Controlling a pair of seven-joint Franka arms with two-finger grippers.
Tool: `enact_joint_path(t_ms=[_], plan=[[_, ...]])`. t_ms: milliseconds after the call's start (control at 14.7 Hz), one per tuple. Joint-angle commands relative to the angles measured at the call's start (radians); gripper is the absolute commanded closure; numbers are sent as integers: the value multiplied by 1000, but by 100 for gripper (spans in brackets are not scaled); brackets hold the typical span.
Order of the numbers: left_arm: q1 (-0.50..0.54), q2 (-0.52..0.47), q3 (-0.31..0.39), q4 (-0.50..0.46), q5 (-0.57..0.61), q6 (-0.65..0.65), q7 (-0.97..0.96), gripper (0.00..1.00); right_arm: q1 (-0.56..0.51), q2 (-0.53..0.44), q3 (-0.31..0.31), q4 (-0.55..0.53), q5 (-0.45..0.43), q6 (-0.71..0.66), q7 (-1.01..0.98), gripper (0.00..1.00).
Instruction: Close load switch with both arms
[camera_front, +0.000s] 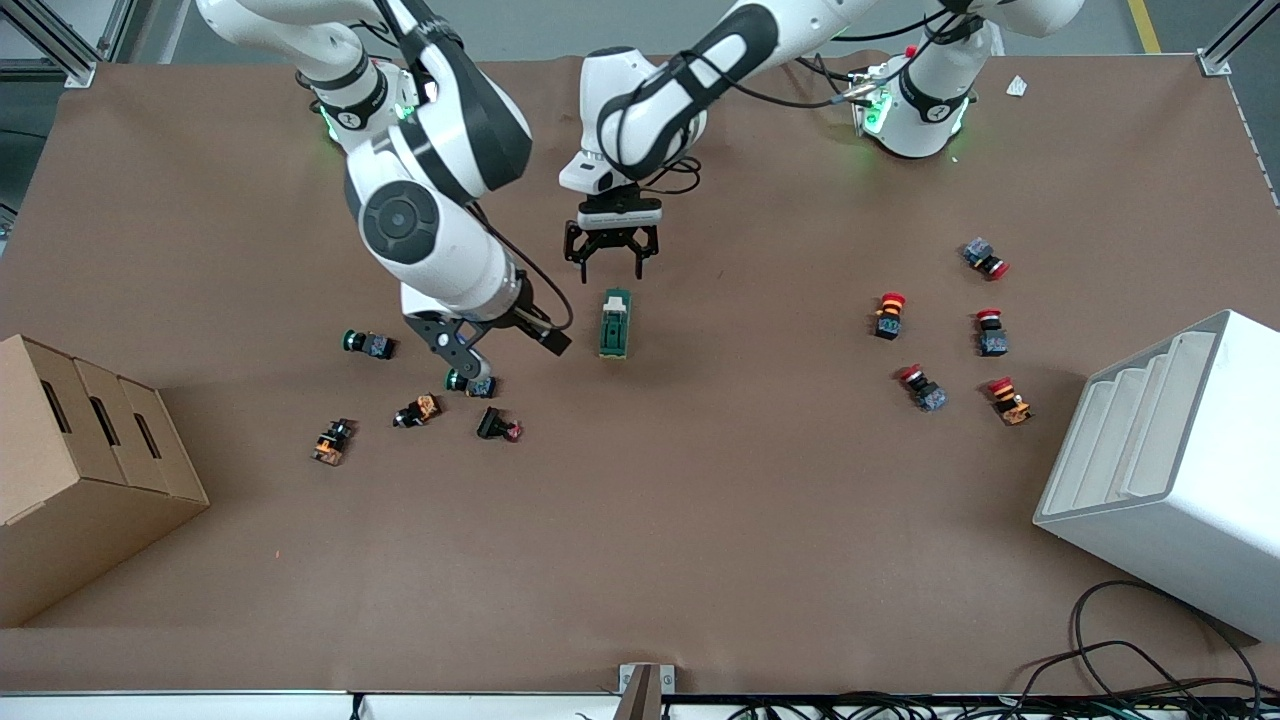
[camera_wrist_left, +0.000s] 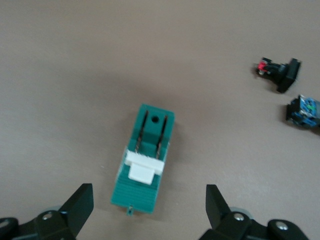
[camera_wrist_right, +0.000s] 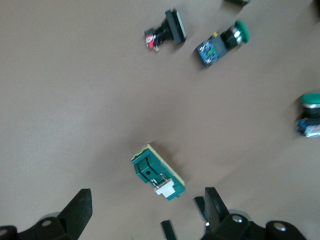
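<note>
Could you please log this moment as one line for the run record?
load switch: on table, untouched | left tool: open, above switch's base-side end | right tool: open, over switch

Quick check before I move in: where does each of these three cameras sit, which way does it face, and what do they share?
Front view: high across the table, facing both arms, the left gripper and the right gripper.
Left wrist view: on the left arm, looking down on the load switch, its open jaws flanking it.
Right wrist view: on the right arm, looking down; open jaws in view, switch between them.
Shared: all three show the load switch.
</note>
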Motion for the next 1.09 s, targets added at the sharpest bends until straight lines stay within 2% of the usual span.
enact_joint_path(t_ms=[0,340,475,611,747,1019], plan=[[-25,50,2,4,114,-60,-49,1,57,52,-5,3,20,54,72,0],[-86,125,21,18,304,-225,-52,1,99,144,-2,0,25,113,74,0],[-97,159,21,17,365,-273,-72,1,122,171,-4,0,78,133,73,0],[-109,200,21,17,437,-304,-132,1,145,184,-4,-31,92,169,73,0],[-119,228,21,18,467,-343,-158,1,168,181,-2,-92,92,227,73,0],[-143,237,21,20,467,-348,-163,1,194,171,-2,-147,92,287,73,0]])
